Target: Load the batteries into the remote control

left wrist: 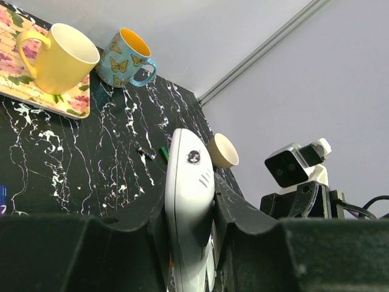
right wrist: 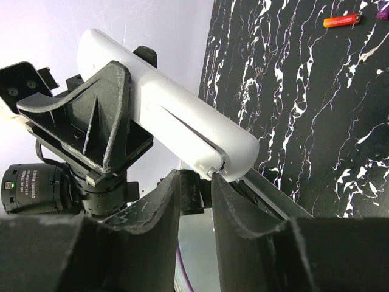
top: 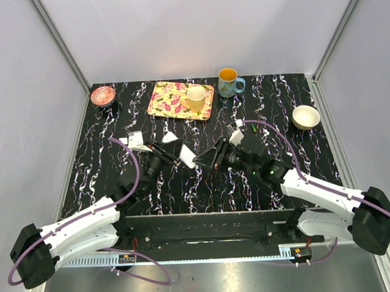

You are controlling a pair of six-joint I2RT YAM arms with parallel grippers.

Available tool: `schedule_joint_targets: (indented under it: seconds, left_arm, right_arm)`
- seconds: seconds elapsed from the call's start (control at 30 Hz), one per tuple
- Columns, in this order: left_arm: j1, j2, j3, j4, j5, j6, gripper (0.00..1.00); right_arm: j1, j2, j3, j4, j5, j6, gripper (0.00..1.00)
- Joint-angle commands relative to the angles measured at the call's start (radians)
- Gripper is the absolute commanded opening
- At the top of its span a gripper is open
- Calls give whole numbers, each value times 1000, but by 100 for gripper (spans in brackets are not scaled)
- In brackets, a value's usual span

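Left gripper (left wrist: 188,210) clenches the remote control (left wrist: 188,176). Right gripper (right wrist: 194,182), at its four-o'clock tip, clenched or not I cannot tell, could lever it loose.

The white remote control (right wrist: 176,115) is held aloft, tilted; a red-orange battery (right wrist: 342,20) lies flat apart.

Your left arm (top: 82,230) and right arm (top: 321,193) look alike: smooth white shells between bulky, rounded black joint housings. A purple cable (top: 134,171) loops loosely along each. The fingers (right wrist: 106,115) are matt black wedges with ribbed struts. Each wrist carries a white camera block (left wrist: 292,165). A tiny green light (top: 256,174) glows on your left forearm.
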Motion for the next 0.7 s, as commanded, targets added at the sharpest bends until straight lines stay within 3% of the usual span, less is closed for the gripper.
schedule_joint_targets:
  seconds: [0.0,0.67]
  left_arm:
    - [-13,-8,62,-39,37,-13,0]
    - [13,31,112,-166,142,-104,0]
  right_arm:
    - [5,-47,20,55,8,-1,36]
    - [5,-96,13,-7,29,-16,36]
